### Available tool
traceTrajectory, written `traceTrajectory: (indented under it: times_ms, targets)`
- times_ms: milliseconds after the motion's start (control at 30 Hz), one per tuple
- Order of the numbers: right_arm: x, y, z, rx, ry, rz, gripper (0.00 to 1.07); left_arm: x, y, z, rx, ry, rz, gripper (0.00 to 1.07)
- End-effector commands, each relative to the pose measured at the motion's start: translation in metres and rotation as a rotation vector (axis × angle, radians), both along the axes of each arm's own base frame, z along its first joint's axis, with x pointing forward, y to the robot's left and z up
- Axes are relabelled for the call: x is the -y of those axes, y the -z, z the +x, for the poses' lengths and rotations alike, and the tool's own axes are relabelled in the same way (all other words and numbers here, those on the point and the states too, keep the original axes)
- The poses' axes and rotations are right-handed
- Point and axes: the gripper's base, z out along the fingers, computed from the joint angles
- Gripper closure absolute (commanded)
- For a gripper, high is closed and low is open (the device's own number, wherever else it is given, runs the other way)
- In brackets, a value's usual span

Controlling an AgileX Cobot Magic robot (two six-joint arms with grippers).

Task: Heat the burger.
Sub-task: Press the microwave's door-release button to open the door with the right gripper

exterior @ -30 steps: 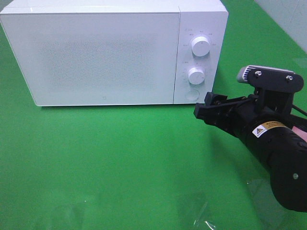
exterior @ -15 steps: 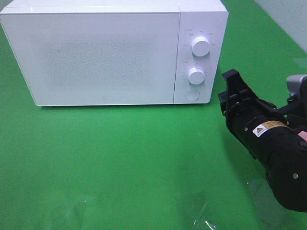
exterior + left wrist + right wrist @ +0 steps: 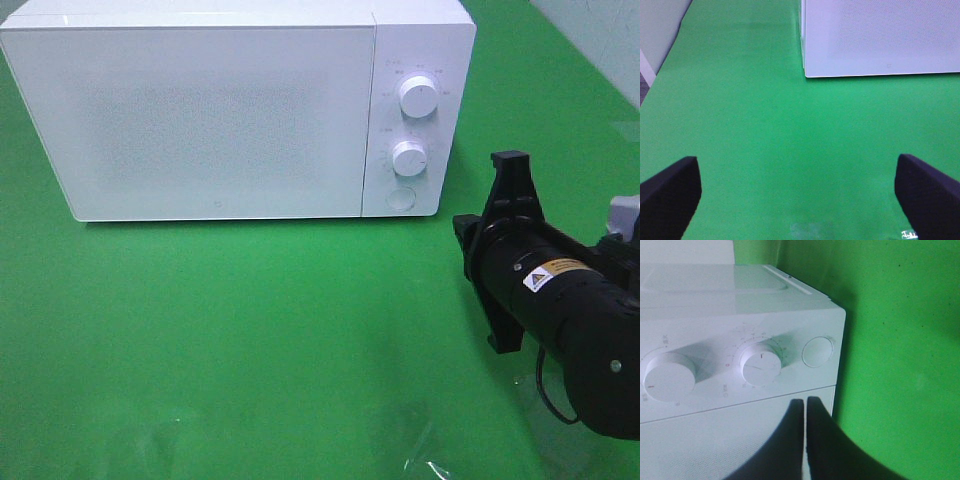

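Microwave (image 3: 220, 110) sits at the back of the green counter (image 3: 250, 330) w/ its door (image 3: 200, 120) shut. The door front is white and opaque, so I get no view inside. Burger: can't tell where it is, as none of my views show it. The control strip runs down the microwave's right side: upper knob (image 3: 418, 95), lower knob (image 3: 410, 158) under it, round button (image 3: 400, 198) at the bottom.

R jaws are together. The two dark fingers (image 3: 790, 440) lie pressed side by side w/ only a thin slit btwn them, nothing held. In the R wrist view their tips point at the microwave front, near the lower knob and button. From the high cam, my R arm (image 3: 580, 320) hangs over the counter just right of the microwave, about level w/ the button, and apart from it.

L jaws are wide apart and empty. The L wrist view shows one dark pad (image 3: 670, 195) low at each side w/ bare green counter btwn them. The microwave's front left corner is ahead, well apart from the pads.
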Motion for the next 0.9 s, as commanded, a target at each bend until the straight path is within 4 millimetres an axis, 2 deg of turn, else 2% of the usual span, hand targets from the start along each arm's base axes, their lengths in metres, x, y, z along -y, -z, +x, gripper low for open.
traceTrajectory:
  times_ms: [33, 400, 500, 733, 900]
  targets:
    - [-0.004, 0.006, 0.010, -0.031, -0.015, 0.031, 1.07, 0.000, -0.001, -0.002, 0.032, -0.003, 0.001, 0.09]
    - [-0.026, 0.025, 0.037, -0.062, -0.028, 0.074, 1.07, 0.000, -0.001, -0.002, 0.032, -0.003, 0.001, 0.09]
    - [-0.026, 0.029, 0.042, -0.068, -0.025, 0.073, 1.07, 0.000, -0.001, -0.002, 0.032, -0.003, 0.001, 0.09]
    - [-0.027, 0.036, 0.071, -0.073, -0.012, 0.078, 1.07, 0.000, -0.001, -0.002, 0.032, -0.003, 0.001, 0.09]
    - [-0.025, 0.040, 0.080, -0.093, -0.005, 0.081, 1.07, 0.000, -0.001, -0.002, 0.032, -0.003, 0.001, 0.09]
